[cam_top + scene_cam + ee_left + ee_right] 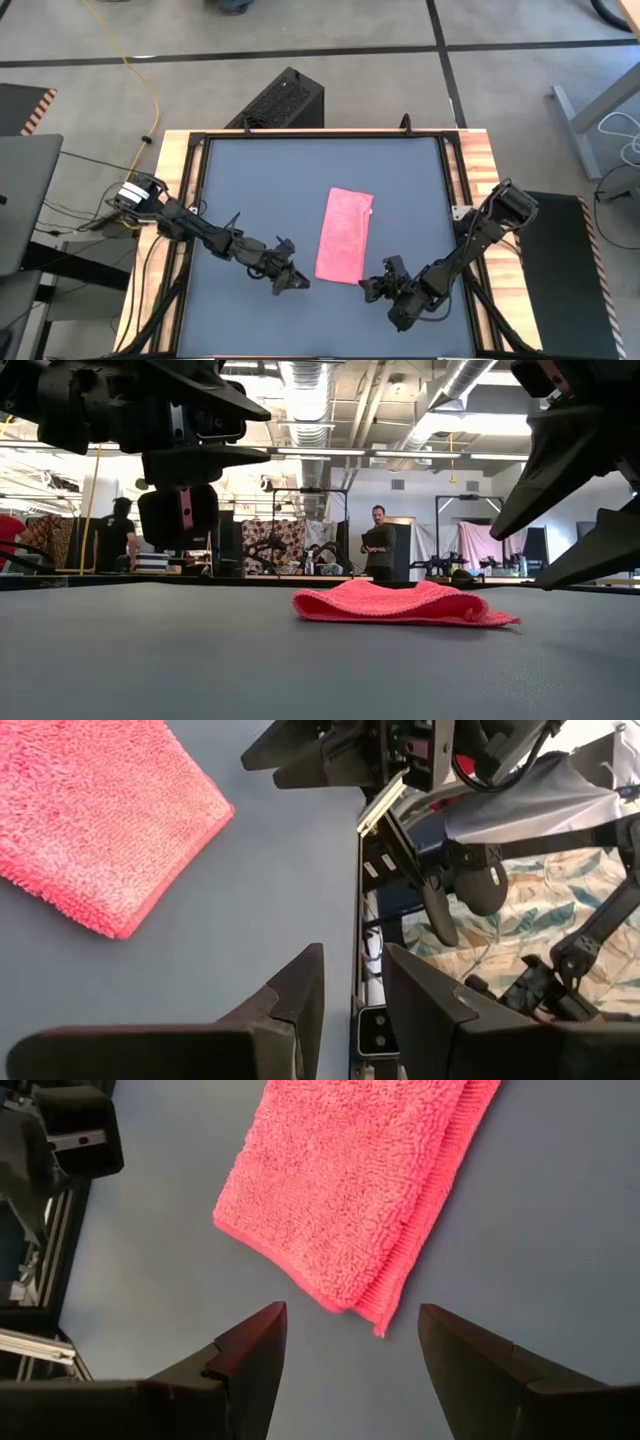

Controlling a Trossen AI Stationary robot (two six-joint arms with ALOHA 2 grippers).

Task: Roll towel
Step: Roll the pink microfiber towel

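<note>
The pink towel [345, 235] lies flat on the dark grey tabletop [260, 190], folded into a long strip running from near to far. Two layers show at its near end [375, 1295]. My left gripper [293, 283] hovers just left of the towel's near left corner [120, 925], with a narrow gap between its fingers [350, 995] and nothing in it. My right gripper [372, 290] stands partly open [350, 1345] just short of the towel's near right corner, touching nothing. In the low view the towel [400, 605] rests as a low mound.
A black frame [480, 160] borders the tabletop on both sides. A black box [280, 100] stands beyond the far edge, and a laptop [25, 200] sits off to the left. Bare tabletop lies left and right of the towel. People [378, 540] stand in the room beyond.
</note>
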